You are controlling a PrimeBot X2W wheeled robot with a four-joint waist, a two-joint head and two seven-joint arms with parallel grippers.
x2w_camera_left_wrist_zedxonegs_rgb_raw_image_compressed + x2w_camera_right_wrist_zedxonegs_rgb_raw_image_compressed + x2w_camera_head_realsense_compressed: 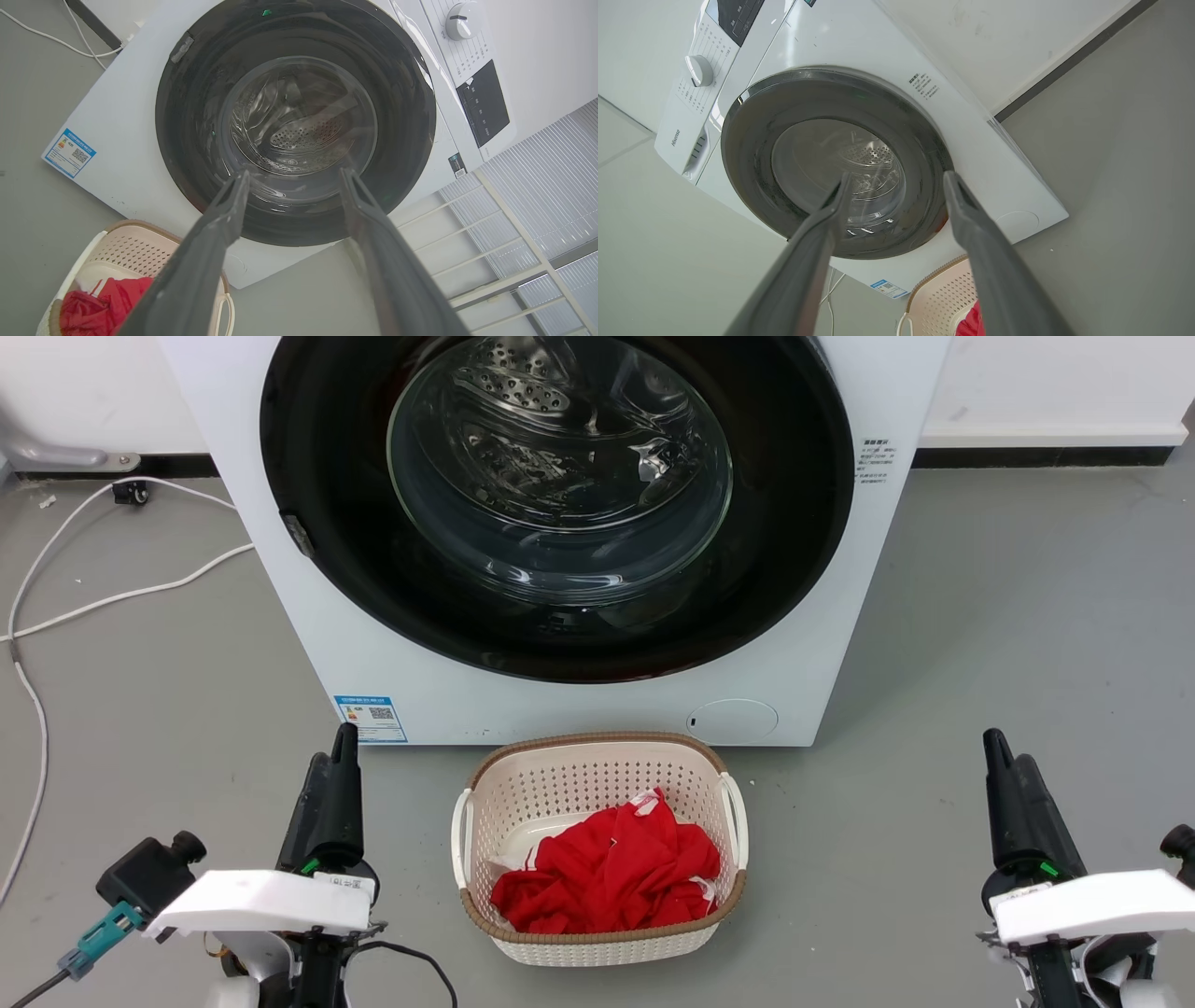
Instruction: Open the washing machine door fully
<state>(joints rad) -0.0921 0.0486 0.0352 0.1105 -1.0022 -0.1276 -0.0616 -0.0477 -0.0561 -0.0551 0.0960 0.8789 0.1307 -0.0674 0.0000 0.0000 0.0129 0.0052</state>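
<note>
- You can read "Hisense" (675, 138) in grey on the drawer front at the top corner of the washing machine (373, 653), beside the white dial (699, 70)
- The blue sticker (371, 719) low on the front carries a QR code and small coloured bars; its print is too small to read
- A small label (876, 460) sits on the white front beside the door's edge; its lines are too fine to make out
- The marks around the dial and on the black display panel (483, 109) cannot be read
- The washing machine door (557, 495) lies flat against the front, shut, with the steel drum showing through its glass bowl
- Your left gripper (296, 175) has its fingers spread, holding nothing; in its wrist view the tips frame the lower part of the glass
- Your right gripper (896, 179) is also spread and empty, its tips framing the lower half of the door
- Both grippers hang low, well apart from the door, one on each side of the basket (597, 739) that holds red cloth (607, 873) on the floor in front of the machine
</note>
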